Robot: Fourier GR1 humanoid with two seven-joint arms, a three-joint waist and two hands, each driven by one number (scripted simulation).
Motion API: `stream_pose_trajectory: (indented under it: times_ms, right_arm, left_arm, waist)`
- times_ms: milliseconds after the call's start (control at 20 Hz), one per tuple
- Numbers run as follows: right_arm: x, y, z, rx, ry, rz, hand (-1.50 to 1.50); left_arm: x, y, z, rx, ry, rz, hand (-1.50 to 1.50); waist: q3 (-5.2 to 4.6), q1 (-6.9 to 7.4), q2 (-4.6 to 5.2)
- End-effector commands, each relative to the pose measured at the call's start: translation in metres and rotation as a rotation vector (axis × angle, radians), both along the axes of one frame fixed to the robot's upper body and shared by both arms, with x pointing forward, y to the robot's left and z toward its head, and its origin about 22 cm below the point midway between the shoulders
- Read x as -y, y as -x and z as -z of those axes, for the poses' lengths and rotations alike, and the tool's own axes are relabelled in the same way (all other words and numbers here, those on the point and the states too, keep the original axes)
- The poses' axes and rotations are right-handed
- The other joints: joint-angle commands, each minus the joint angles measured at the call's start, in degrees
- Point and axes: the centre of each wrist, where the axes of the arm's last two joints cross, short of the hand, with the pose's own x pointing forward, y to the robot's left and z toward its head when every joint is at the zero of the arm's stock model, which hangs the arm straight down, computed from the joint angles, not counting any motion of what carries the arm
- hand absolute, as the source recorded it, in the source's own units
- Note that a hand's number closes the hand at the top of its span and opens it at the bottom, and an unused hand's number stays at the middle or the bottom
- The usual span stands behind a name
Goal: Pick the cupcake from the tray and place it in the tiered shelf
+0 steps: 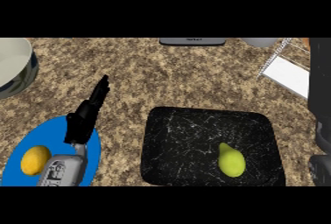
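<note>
Landmark: black marbled tray [194, 131], sitting on the speckled surface [161, 74].
Left robot hand [87, 116]: resting left of the tray, fingers straight and holding nothing, likely idling over the blue plate [90, 153].
Right robot hand [320, 170]: showing only as a dark shape right of the tray; cannot tell its state.
Cupcake: not appearing; the tray is carrying only a green pear [230, 161].
Tiered shelf [287, 72]: probably the wire-framed white rack beyond the tray's right corner.
Room: a lemon [35, 160] lying on the plate, a bowl [16, 65] standing far left.

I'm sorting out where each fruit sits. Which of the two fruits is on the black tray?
The green pear, lying in the black tray near its right front. The yellow lemon sits on the blue plate instead, beside the left hand.
</note>
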Motion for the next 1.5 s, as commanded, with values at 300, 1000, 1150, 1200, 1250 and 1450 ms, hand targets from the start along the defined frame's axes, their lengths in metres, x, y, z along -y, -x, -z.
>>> stream_pose_trajectory:
  times_ms: [300,1000,1150,1200,1250,1450]
  right_arm:
    - [0.044,-0.016,0.022,-0.042,0.056,0.096,1.5]
    - [0.111,-0.034,0.069,0.247,0.025,-0.014,1.5]
    - [0.135,-0.035,0.062,0.24,0.022,-0.039,1.5]
    - [0.134,-0.029,0.091,0.248,0.027,-0.032,1.5]
    - [0.129,-0.034,0.063,0.229,0.025,-0.048,1.5]
    - [0.162,-0.031,0.078,0.243,0.033,-0.042,1.5]
  left_arm:
    - [0.0,0.008,0.008,-0.002,0.006,0.007,0.0]
    - [0.007,0.0,0.001,0.0,-0.007,0.024,0.0]
    - [0.006,-0.005,0.003,0.01,0.009,0.006,0.0]
    - [0.008,0.001,0.001,0.008,-0.003,0.006,0.0]
    - [-0.006,0.011,-0.004,0.016,-0.016,0.009,0.0]
    - [-0.016,-0.022,0.002,-0.001,0.01,0.015,0.0]
  waist:
    - [0.01,0.06,0.06]
    - [0.1,0.92,0.58]
    - [0.06,0.82,0.5]
    - [0.06,0.27,0.19]
    - [0.04,0.66,0.13]
    - [0.03,0.18,0.45]
